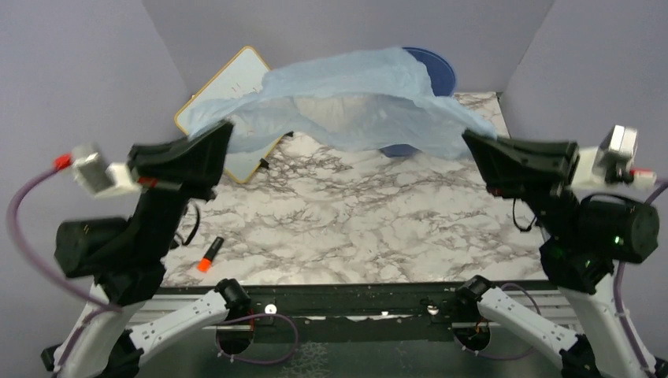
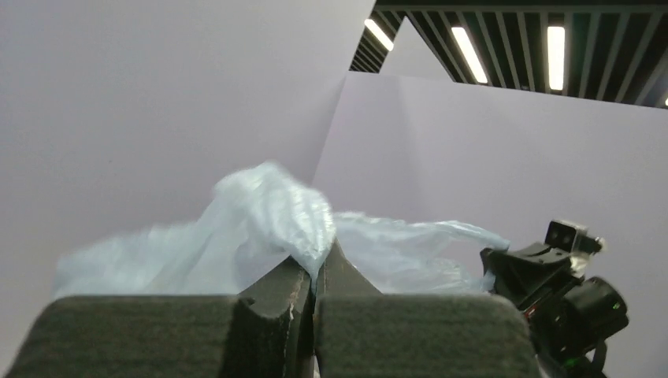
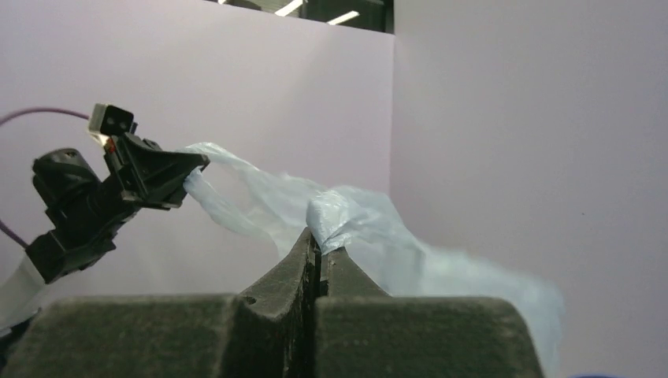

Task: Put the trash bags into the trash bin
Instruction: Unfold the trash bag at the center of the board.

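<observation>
While the left gripper [image 1: 227,126] and right gripper [image 1: 467,137] each pinch an end of the trash bag [image 1: 354,102] — slung aloft just in front of the trash bin [image 1: 438,68] — it seems best to carry it level over the rim; lower both ends together.

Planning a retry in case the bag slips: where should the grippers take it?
At its two opposite edges, one gripper from each side. The bag is thin and floppy; pinched on gathered folds by the left gripper and right gripper, it hangs spread wide.
</observation>
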